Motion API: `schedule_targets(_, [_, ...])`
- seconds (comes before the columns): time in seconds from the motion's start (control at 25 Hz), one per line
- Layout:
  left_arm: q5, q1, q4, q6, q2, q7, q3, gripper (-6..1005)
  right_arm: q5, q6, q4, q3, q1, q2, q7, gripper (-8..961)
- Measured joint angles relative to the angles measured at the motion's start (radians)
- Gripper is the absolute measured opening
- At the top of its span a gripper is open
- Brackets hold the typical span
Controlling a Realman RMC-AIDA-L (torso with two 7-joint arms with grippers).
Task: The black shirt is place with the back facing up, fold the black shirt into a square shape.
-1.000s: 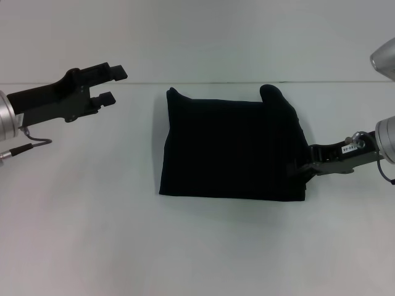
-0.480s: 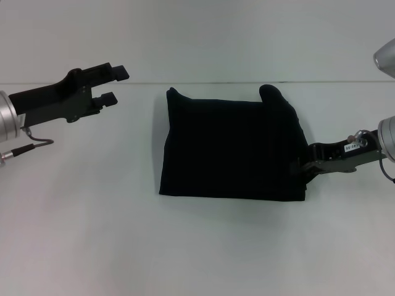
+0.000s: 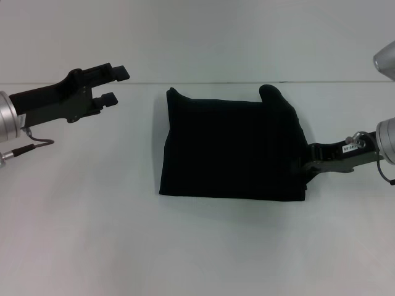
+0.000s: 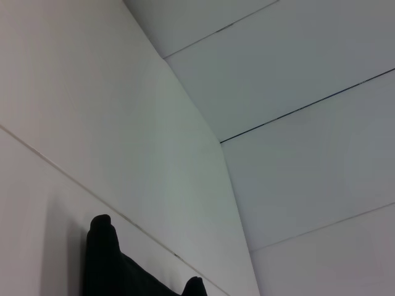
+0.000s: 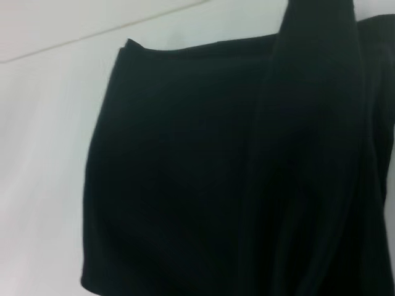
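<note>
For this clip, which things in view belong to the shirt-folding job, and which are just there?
Part of the job:
- the black shirt, already folded into a rough square on the table
- the right gripper, at the shirt's right edge
- the left gripper, open, held off to the shirt's left, not touching it

Just there:
- the white table
- the wall behind it

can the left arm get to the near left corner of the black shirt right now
Probably yes. The left end effector hangs open, apart from the black shirt, with only bare table between it and that corner.
</note>
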State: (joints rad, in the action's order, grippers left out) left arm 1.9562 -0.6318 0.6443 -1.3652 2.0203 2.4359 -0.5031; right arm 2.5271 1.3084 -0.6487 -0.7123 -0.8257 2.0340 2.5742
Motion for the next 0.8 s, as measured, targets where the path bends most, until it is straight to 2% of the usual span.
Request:
schedule_targets(0.2, [0.000, 0.001, 0.000, 0.000, 0.000, 0.000, 0.000, 776, -0.028, 0.013, 0.000, -0.002, 0.009, -0.006, -0.005, 145])
schedule_targets(0.44, [0.000, 0.001, 0.000, -0.001, 0.000, 0.000, 0.000, 776, -0.030, 0.062, -0.021, 0.001, 0.018, -0.017, 0.003, 31])
schedule_targets(0.68, [0.000, 0.001, 0.000, -0.001, 0.000, 0.001, 0.000, 776, -0.027, 0.089, -0.050, 0.000, 0.036, -0.038, 0.024, 32])
schedule_targets(0.8, [0.001, 0.001, -0.002, 0.000, 0.000, 0.001, 0.000, 777, -0.026, 0.069, -0.040, -0.005, 0.036, -0.041, 0.020, 33])
